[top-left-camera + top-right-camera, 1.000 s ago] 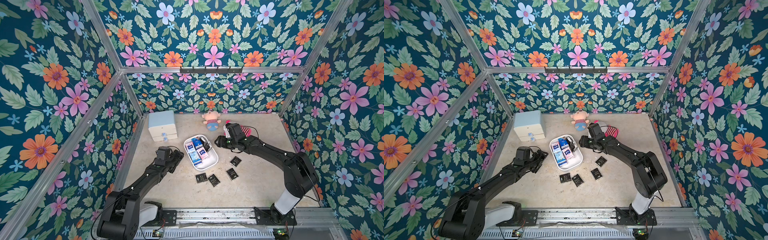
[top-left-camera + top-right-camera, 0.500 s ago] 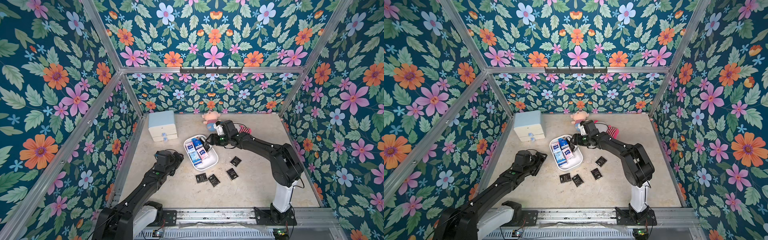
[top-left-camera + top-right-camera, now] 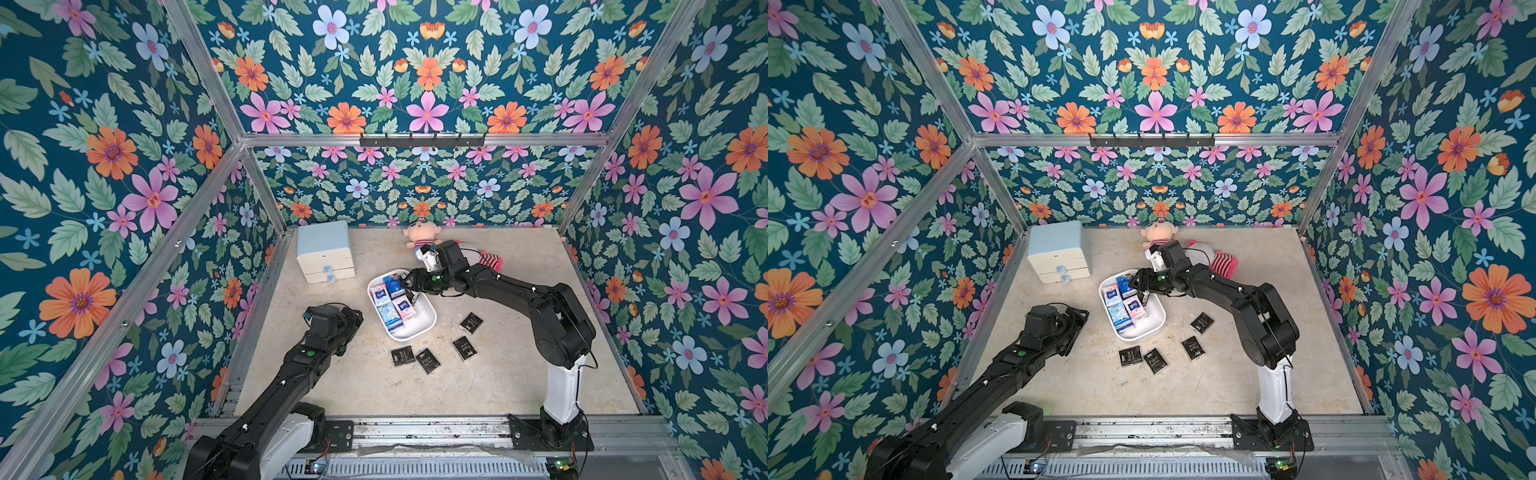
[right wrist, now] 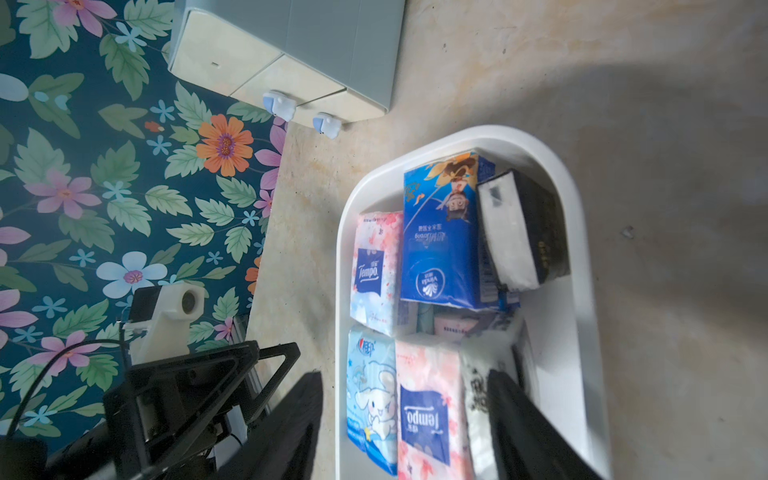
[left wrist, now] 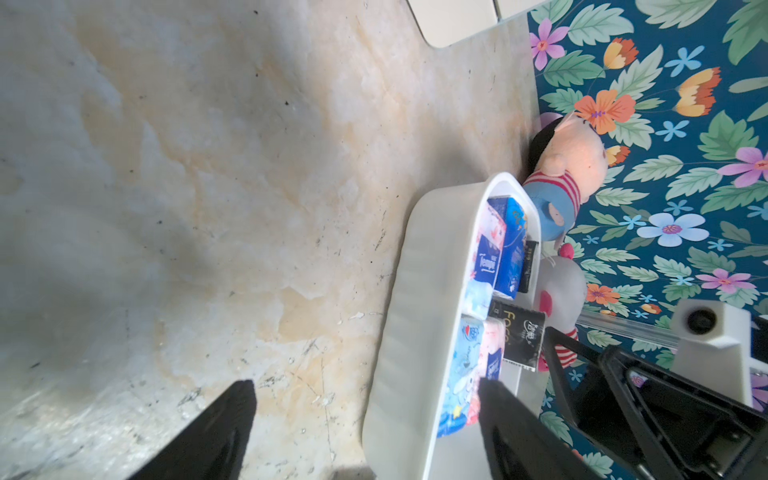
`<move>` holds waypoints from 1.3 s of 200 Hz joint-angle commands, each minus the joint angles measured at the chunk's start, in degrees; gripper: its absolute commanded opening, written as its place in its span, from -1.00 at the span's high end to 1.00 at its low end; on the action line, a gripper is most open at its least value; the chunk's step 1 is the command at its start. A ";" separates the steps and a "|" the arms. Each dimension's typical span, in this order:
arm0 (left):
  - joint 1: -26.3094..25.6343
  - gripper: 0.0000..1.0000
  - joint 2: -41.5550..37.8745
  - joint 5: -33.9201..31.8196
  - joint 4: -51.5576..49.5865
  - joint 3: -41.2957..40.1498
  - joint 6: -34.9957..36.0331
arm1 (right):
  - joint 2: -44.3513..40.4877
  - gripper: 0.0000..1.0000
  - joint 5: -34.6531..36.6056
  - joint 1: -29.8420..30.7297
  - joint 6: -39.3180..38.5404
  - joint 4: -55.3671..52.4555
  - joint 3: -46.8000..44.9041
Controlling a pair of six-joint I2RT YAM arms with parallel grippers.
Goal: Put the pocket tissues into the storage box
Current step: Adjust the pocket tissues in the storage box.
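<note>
Roughly at the middle of the table (image 3: 498, 382), in both top views, the white storage box (image 3: 420, 322) lies slantwise, with blue, pale blue and pink pocket tissues (image 3: 392, 309) packed along its 9 o'clock side. Four black packets (image 3: 428, 360) lie flat on the table: two just off the box's 6 o'clock end, two toward 4 o'clock (image 3: 1192, 348). The right gripper (image 3: 409, 286) hangs over the box's 12 o'clock end; the left gripper (image 3: 353, 321) sits at its 9 o'clock, near but not touching. A cabinet (image 3: 324, 249) stands at 11 o'clock, dolls (image 3: 419, 237) at 12 to 1. From the left wrist, the left gripper (image 5: 365, 382) stands wide, with only bare table and the box's wall (image 5: 415, 291) beyond its fingers (image 5: 224, 432), gripping nothing; one black packet (image 5: 517, 336) stands on edge inside the box. From the right wrist, the right gripper (image 4: 405, 374) has its fingers (image 4: 528, 428) spread apart above the coloured packets; a blurred packet (image 4: 482, 365), black and white, touches one finger only, so it looks loose rather than pinched, and another black one (image 4: 528, 224) leans against the box's end wall. These packets should be light, soft and squashy under slick, crinkly wrap. Lying flat, they offer little height, so I would take one across its short width at mid-length, fingertips pressed to the table at both long edges; a gentle squeeze should do, while a corner hold would likely let it swing or slip.
</note>
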 commanded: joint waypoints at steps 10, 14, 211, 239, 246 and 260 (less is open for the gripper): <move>-0.03 -0.79 -0.24 -1.47 -2.05 1.03 0.98 | 1.80 -0.35 0.82 0.90 -0.40 -2.33 3.01; -0.06 -0.79 -0.22 -1.34 -2.13 1.17 1.11 | 1.86 -0.35 2.05 1.07 -0.85 -3.22 3.42; -0.21 -0.79 -2.22 -0.78 -7.10 2.93 4.12 | -10.94 -0.45 37.13 -0.19 1.23 -18.90 -6.09; -1.26 -0.79 0.12 -0.91 -6.32 3.84 5.70 | -15.43 -0.93 40.45 -2.55 2.41 -21.76 -11.62; -1.78 -0.78 0.88 -1.35 -6.20 4.19 5.82 | -16.58 -0.98 40.79 -3.43 2.79 -22.03 -13.40; -3.07 -0.78 2.45 -1.88 -5.26 4.89 5.73 | -18.73 -0.98 39.42 -5.67 3.96 -22.23 -16.94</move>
